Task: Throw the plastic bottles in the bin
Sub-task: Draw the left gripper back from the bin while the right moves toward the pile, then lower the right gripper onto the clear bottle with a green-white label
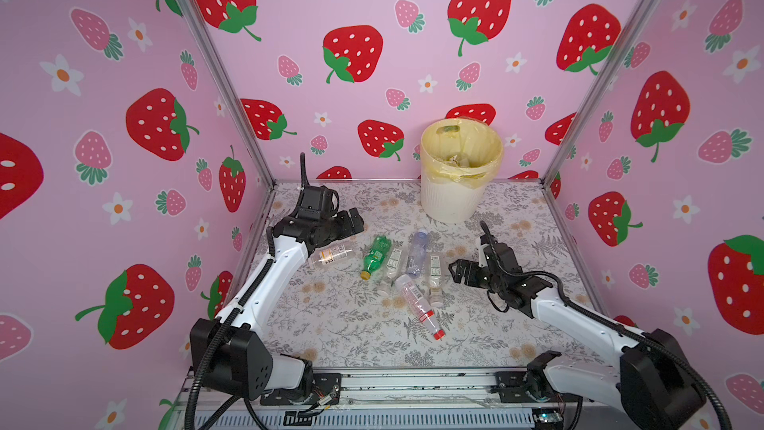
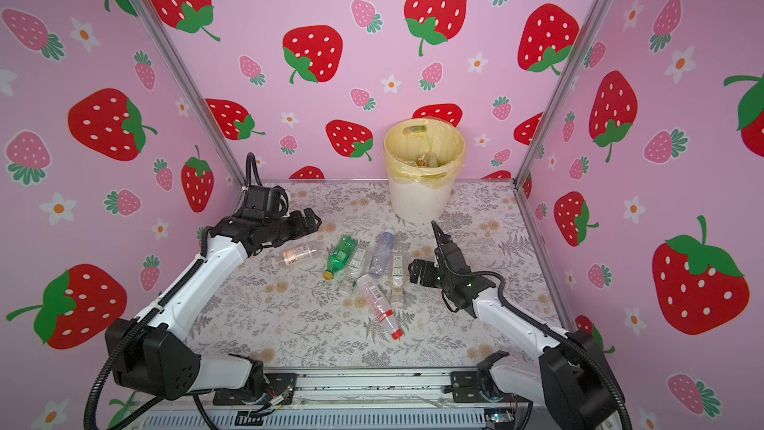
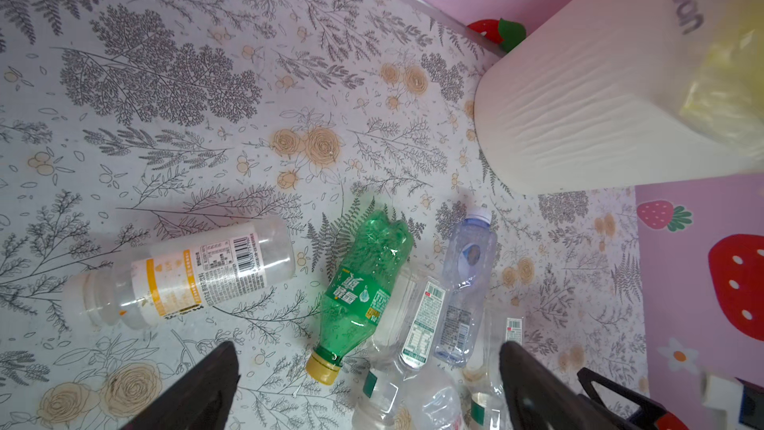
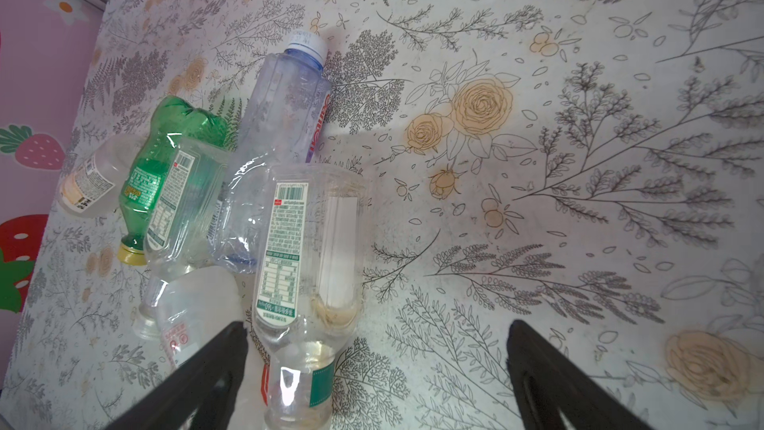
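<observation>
Floral tabletop (image 1: 330, 324) inside strawberry walls (image 1: 372, 14), plastic bottles (image 1: 417, 258) lying clustered mid-table, bin (image 1: 450, 200) upright behind them at the back. Left gripper (image 1: 352, 220) and right gripper (image 1: 457, 271) both spread wide, empty, either side of the cluster

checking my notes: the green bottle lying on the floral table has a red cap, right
No: the green bottle lies on the floral table, but its cap is yellow, not red; the left wrist view shows it.
</observation>
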You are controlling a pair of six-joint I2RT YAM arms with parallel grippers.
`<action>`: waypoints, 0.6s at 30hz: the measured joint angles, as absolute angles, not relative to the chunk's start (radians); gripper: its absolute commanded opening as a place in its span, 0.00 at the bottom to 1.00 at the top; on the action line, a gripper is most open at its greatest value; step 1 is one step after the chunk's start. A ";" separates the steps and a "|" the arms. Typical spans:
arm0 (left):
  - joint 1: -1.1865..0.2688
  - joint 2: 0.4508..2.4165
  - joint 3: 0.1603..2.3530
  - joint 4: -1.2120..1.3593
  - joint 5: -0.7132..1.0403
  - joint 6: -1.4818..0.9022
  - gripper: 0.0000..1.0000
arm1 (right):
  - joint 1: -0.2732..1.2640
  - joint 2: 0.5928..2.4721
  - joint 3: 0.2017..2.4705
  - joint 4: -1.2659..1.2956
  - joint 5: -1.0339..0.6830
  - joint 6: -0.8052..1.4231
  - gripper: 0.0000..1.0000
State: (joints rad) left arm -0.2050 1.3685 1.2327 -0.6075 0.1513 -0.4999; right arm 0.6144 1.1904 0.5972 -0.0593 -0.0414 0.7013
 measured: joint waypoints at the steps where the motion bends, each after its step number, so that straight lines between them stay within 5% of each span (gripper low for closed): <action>1: -0.199 1.361 1.222 -0.612 0.155 -0.488 0.99 | 0.625 1.199 0.601 -0.059 -0.034 0.702 0.99; 18: -0.078 1.273 1.174 -0.657 0.123 -0.387 0.99 | 0.765 1.360 0.669 -0.045 0.047 0.702 0.96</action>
